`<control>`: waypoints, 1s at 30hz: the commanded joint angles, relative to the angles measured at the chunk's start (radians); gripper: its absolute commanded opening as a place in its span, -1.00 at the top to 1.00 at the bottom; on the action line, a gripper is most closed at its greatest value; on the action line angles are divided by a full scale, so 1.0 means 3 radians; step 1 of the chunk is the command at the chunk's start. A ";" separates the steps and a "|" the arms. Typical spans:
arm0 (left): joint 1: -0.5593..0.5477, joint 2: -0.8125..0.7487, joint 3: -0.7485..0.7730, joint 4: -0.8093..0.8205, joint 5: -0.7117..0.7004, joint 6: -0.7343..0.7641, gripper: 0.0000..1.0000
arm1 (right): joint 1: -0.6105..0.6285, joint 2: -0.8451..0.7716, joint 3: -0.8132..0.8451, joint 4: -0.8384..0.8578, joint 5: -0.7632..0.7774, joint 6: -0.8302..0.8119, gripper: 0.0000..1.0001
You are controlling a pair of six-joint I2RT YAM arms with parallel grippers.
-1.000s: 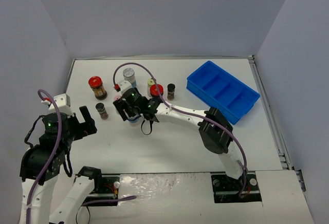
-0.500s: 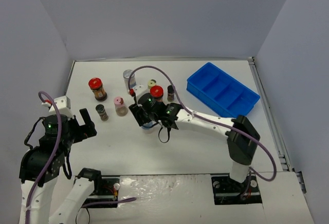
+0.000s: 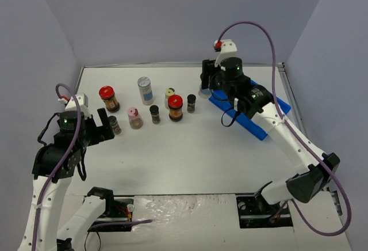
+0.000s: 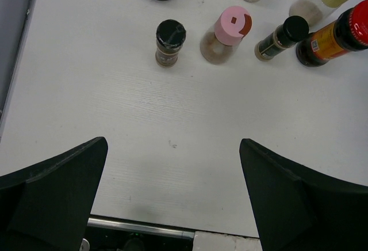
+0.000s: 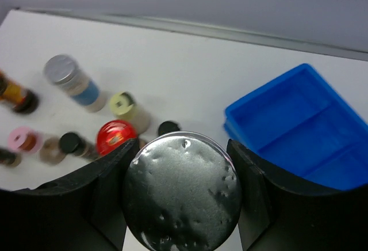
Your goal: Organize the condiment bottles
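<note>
My right gripper (image 3: 205, 90) is shut on a grey-capped bottle (image 5: 183, 190), held in the air by the left end of the blue tray (image 3: 256, 129). On the table stand a second grey-capped bottle (image 3: 144, 88), two red-lidded jars (image 3: 106, 97) (image 3: 175, 107), a cream-lidded jar (image 3: 169, 97), a pink-lidded jar (image 3: 134, 117) and three dark-capped jars (image 3: 191, 102) (image 3: 154, 113) (image 3: 115, 124). My left gripper (image 3: 104, 129) is open just left of the nearest dark-capped jar (image 4: 169, 41), with nothing between its fingers.
The blue divided tray (image 5: 299, 130) sits at the back right, partly under the right arm, its compartments bare where visible. Grey walls close the table on three sides. A metal rail runs along the near edge in the left wrist view.
The right arm has carried the grey-capped bottle from the middle of the table up and right to the tray's left end. The left arm has shifted slightly toward the jars.
</note>
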 commanded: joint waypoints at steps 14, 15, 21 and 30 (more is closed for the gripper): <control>-0.0259 0.0061 -0.0094 0.0554 0.0126 0.0424 -0.94 | -0.1165 0.1404 0.0814 0.0869 -0.0098 -0.0330 1.00; -0.0258 0.0056 -0.0110 0.0587 0.0129 0.0405 -0.94 | -0.1204 0.1438 0.0787 0.0948 -0.0125 -0.0315 1.00; -0.0254 0.0079 -0.0134 0.0675 0.0128 0.0265 -0.94 | -0.1387 0.1593 0.0707 0.1188 -0.0326 -0.0271 1.00; -0.0254 0.0190 -0.0239 0.0832 0.0127 0.0131 -0.94 | -0.1548 0.1895 0.0830 0.1327 -0.0481 -0.0285 1.00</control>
